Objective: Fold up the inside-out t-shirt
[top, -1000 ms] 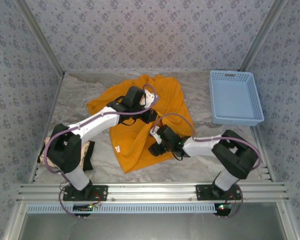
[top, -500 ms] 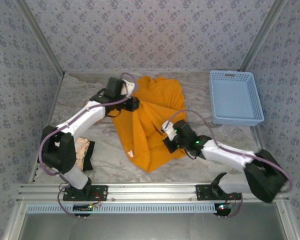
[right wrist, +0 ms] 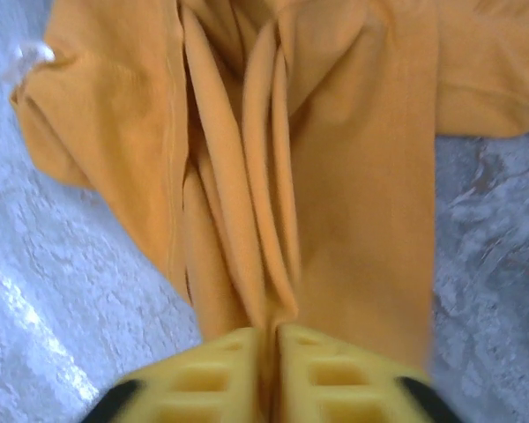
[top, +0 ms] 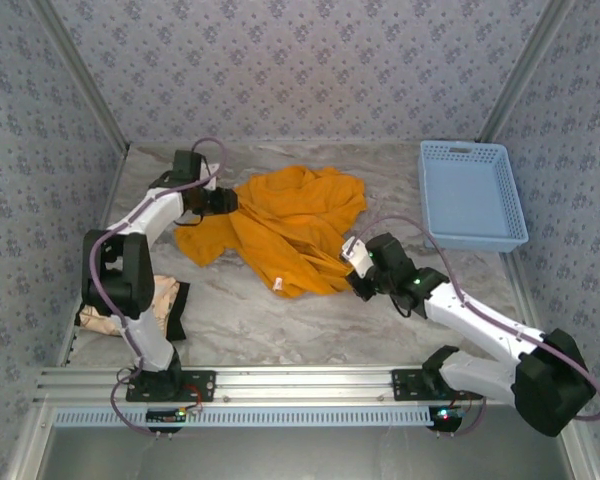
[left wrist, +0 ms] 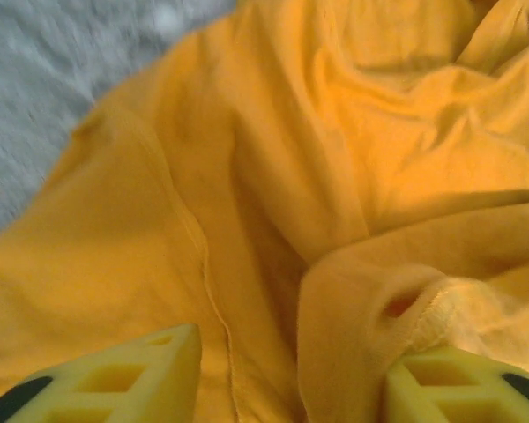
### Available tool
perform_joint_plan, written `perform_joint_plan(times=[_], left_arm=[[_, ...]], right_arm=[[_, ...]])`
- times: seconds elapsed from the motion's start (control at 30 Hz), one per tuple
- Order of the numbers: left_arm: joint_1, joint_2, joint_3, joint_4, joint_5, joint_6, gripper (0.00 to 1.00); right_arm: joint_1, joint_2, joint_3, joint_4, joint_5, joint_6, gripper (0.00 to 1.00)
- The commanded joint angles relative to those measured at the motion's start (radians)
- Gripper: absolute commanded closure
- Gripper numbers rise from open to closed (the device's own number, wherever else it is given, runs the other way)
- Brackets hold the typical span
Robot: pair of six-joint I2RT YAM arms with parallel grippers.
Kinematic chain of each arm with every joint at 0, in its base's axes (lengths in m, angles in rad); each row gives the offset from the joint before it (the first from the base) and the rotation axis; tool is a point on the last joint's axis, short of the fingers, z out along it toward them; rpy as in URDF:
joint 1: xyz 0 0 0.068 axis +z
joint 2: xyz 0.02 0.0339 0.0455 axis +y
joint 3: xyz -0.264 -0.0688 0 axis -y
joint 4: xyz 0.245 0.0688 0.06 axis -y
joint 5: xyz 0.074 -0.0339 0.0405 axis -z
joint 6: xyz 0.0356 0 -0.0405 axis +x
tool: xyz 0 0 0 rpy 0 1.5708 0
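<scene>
**Inspector:** Start near. Right jaws?

**Assistant:** At the t-shirt's (top: 290, 225) near right hem. The two yellow fingers (right wrist: 220, 374) stand all but pressed together, pinching a narrow fold of the orange cloth between them. Long pleats run away from the grip across the shirt.

**Inspector:** Left jaws?

**Assistant:** At the shirt's far left edge. They are spread wide, with the fingertips (left wrist: 132, 370) well apart over the cloth. A rolled hem lies against the finger on the right side of that wrist view. The cloth lies loose between them.

**Inspector:** The shirt itself?

**Assistant:** Crumpled on the bench (top: 280, 330), mid-surface, with stitched seams showing and a small white tag (top: 278, 286) at its near edge.

**Inspector:** What could you not establish?

**Assistant:** Both pairs of fingers are cut off by the bottom of their wrist views, so only the tips can be read. The left wrist view is blurred at its upper left corner. In the bunched cloth, sleeves cannot be told from body. To the shirt's near left, a beige cloth (top: 166, 297) with a black edge lies partly behind the left arm (top: 115, 275). Its pattern cannot be made out.

**Inspector:** Count?

**Assistant:** One t-shirt, one beige cloth, and one blue basket (top: 472, 195) standing apart to the shirt's right. Two arms, two sets of jaws.
</scene>
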Motion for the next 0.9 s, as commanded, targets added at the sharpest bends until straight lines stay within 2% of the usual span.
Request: perform_joint_plan(times=[0.0,0.07,0.17,0.3,0.43,0.6,0.63,0.7,0.73,0.77,0.87], left_arm=[[-0.043,-0.095,0.007,-0.083,0.011,-0.004,0.48],[-0.102,-0.142,0.019,-0.151,-0.020,0.012,0.46],[-0.186,-0.178,0.021,-0.209,-0.068,-0.007,0.45],[-0.267,-0.180,-0.022,-0.127,-0.090,-0.106,0.45],[-0.327,-0.133,-0.030,-0.042,-0.058,-0.167,0.45],[-0.382,-0.013,0.010,-0.063,-0.034,-0.114,0.46],[-0.383,0.010,0.012,-0.063,-0.026,-0.107,0.46],[-0.384,0.048,0.016,-0.062,-0.032,-0.097,0.45],[-0.382,0.067,0.022,-0.064,-0.040,-0.091,0.45],[-0.380,0.081,0.027,-0.063,-0.054,-0.088,0.45],[-0.376,0.103,0.058,-0.067,-0.076,-0.063,0.46]], right_arm=[[0.013,0.006,0.027,-0.047,0.025,-0.033,0.69],[0.014,0.010,0.053,-0.043,-0.047,-0.054,0.63],[0.019,0.070,0.103,0.002,-0.125,-0.086,0.59],[0.024,0.233,0.217,0.059,-0.173,-0.116,0.51],[0.028,0.407,0.313,0.079,-0.202,-0.165,0.50],[0.011,0.529,0.361,0.052,-0.232,-0.202,0.51],[0.010,0.543,0.364,0.038,-0.234,-0.211,0.54],[0.008,0.551,0.366,0.029,-0.237,-0.219,0.71],[0.005,0.542,0.366,0.035,-0.239,-0.217,0.84],[0.003,0.522,0.367,0.036,-0.244,-0.219,0.91],[0.001,0.427,0.371,0.053,-0.281,-0.249,0.99]])
